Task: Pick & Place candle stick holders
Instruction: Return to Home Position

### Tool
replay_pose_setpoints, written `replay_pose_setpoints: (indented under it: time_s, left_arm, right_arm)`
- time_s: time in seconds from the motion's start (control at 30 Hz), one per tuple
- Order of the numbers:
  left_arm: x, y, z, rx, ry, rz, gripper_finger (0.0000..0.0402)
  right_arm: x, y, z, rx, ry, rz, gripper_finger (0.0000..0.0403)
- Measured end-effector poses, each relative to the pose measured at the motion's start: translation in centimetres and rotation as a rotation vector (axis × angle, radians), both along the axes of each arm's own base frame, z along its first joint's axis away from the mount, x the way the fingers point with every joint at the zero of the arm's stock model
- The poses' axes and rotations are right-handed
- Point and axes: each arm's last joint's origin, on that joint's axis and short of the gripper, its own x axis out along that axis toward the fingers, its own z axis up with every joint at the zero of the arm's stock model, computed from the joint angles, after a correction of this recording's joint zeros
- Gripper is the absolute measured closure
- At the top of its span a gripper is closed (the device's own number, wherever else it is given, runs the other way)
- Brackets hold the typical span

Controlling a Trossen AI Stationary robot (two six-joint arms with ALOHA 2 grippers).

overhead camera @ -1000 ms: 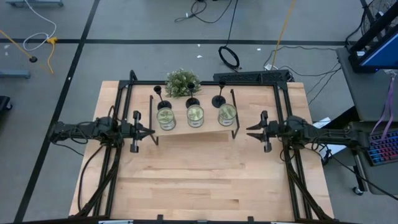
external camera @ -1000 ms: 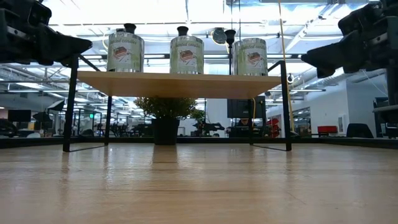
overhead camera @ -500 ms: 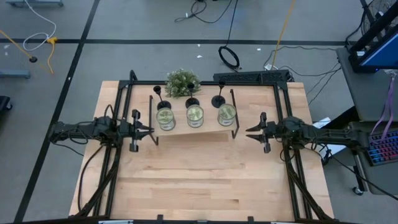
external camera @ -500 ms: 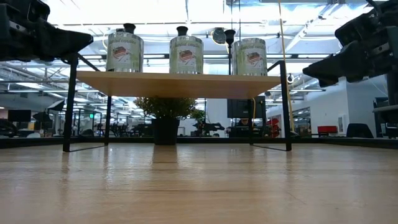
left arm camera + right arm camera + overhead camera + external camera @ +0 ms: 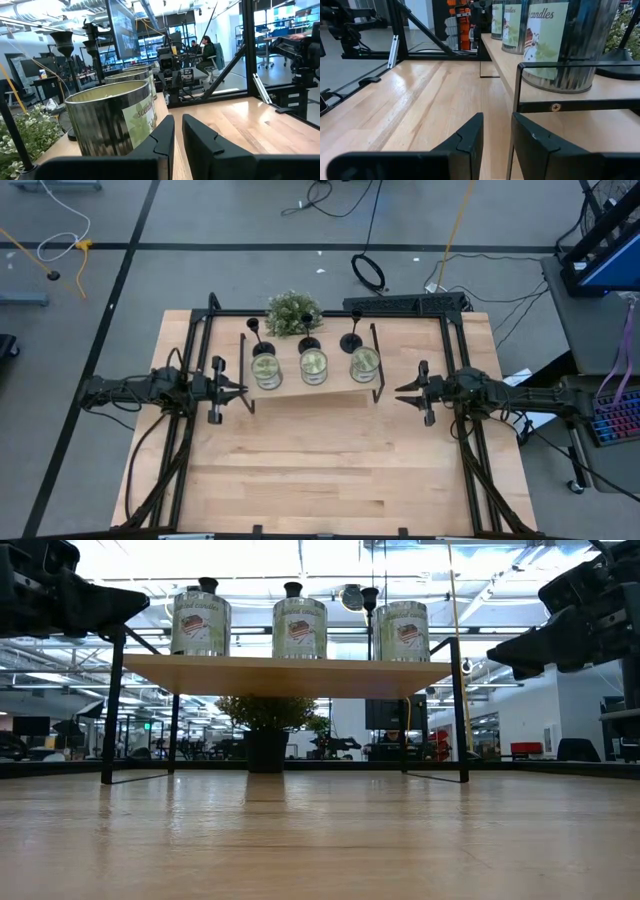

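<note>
Three black candle stick holders [image 5: 257,340] [image 5: 310,341] [image 5: 352,339] stand by their disc bases at the back of a raised wooden shelf [image 5: 312,388], behind three candle tins [image 5: 314,364]. Their cup tops show above the tins in the low view [image 5: 293,588]. My left gripper [image 5: 243,392] hovers just left of the shelf, pointing right, fingers a little apart and empty. My right gripper [image 5: 400,394] hovers just right of the shelf, pointing left, also slightly open and empty. The left wrist view shows two holders [image 5: 65,44] behind the nearest tin [image 5: 107,117].
A bushy green plant [image 5: 293,311] stands on the table behind and under the shelf. The shelf rests on thin black metal legs [image 5: 113,705] [image 5: 461,710]. Black frame rails [image 5: 195,360] [image 5: 455,350] run along both table sides. Bare wood table [image 5: 320,470] lies toward the near edge.
My right gripper has tipped, its fingertips dipping slightly. My left gripper has risen slightly. The holders, tins and shelf have kept still.
</note>
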Motion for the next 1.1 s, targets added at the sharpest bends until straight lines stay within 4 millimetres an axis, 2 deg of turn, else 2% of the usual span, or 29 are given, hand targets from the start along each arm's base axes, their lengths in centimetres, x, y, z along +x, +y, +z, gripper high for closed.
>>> replay_pose_setpoints:
  time_s: [0.23, 0.83, 1.1]
  left_arm:
    - [0.0, 0.0, 0.1, 0.000, -0.002, -0.002, 0.0357]
    - [0.0, 0.0, 0.1, 0.000, -0.006, -0.002, 0.0357]
    - [0.0, 0.0, 0.1, 0.001, -0.006, -0.002, 0.0357]
  right_arm:
    - [-0.2, 0.0, 0.3, -0.004, -0.031, 0.003, 0.0312]
    - [-1.4, 0.2, 2.1, -0.031, -0.243, 0.004, 0.0312]
    - [-1.3, 0.2, 1.9, -0.029, -0.229, 0.004, 0.0312]
